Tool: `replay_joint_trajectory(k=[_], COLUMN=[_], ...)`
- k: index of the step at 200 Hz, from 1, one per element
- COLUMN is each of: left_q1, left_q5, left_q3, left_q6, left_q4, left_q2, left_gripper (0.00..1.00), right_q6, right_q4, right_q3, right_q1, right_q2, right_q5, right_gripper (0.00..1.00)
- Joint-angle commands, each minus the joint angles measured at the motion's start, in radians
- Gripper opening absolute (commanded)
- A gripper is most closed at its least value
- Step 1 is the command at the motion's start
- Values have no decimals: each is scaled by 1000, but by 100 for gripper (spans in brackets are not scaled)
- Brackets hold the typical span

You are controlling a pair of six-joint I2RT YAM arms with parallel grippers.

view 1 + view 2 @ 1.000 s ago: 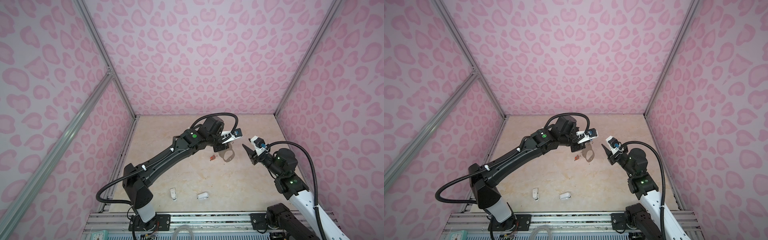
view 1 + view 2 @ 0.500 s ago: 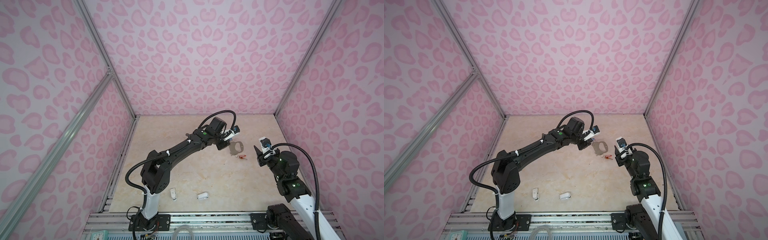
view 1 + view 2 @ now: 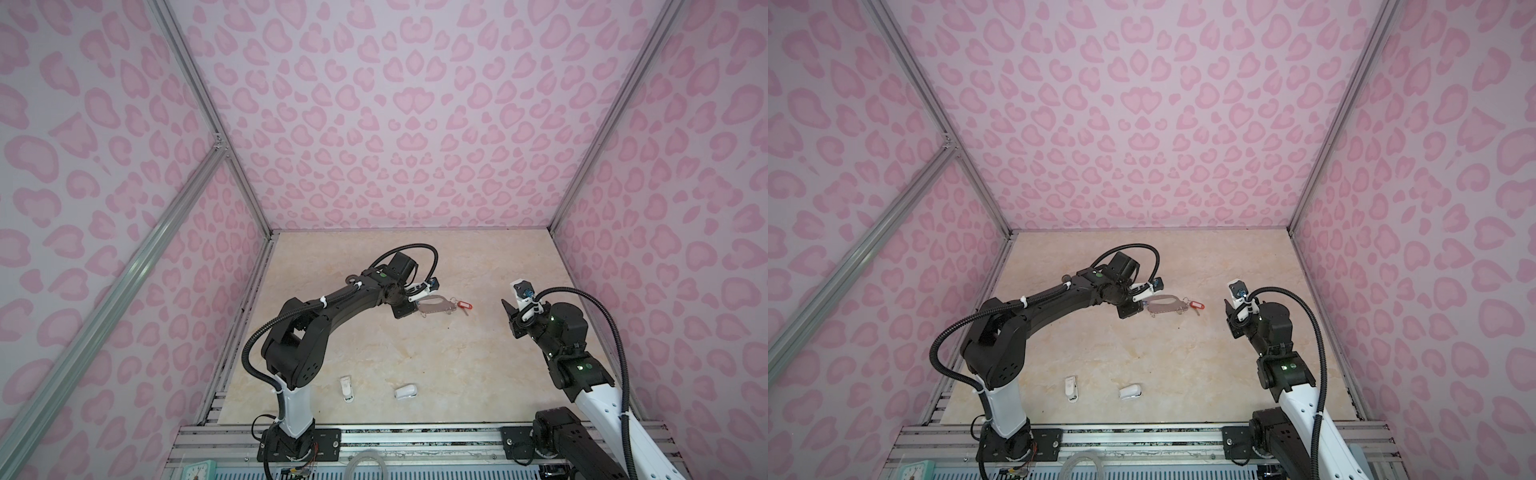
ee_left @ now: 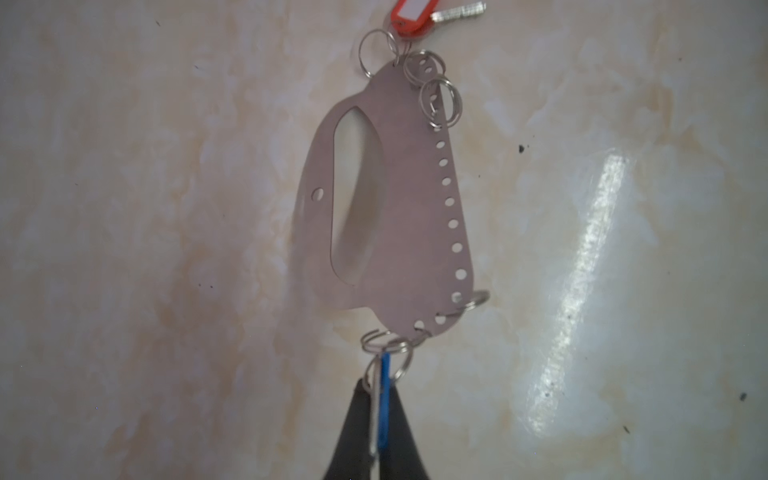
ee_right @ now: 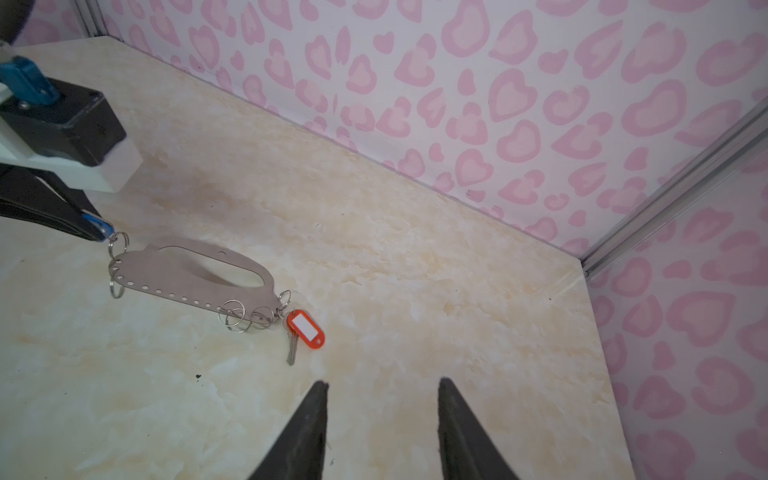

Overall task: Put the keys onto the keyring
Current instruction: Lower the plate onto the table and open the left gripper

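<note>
Pinching blue-tagged key [image 4: 385, 376]: left gripper [image 4: 379, 390]; right gripper [image 5: 382, 382] half-open, empty; two keys [image 5: 305, 328], one keyring [image 4: 395, 208].

Keyring [image 3: 435, 306] between left tool [image 4: 380, 399], right tool [image 5: 380, 386]

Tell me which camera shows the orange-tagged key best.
Right wrist view: the orange-tagged key lies whole and close by the keyring. The left wrist view crops it at the edge; both top views show a tiny red speck.
</note>
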Motion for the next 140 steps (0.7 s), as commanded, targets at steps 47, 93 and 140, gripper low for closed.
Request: replay_joint_trajectory(k=[47,93,140], left_q1=[67,80,112], left_q5=[-23,-102,-173], left_q3=[-70,-92,-120], left_q6=[84,60,-27], left_q4=[-142,-201,-210], left_q2=[37,68,22], left_gripper=[6,12,38], right_q6=[0,1,9], right_q4=[21,30,27], right_q3=[-9,-7,-4], right_q1=[1,1,1], right_q2=[82,132,177], right_q5=[-68,-71,-53], right_gripper=[44,43,45])
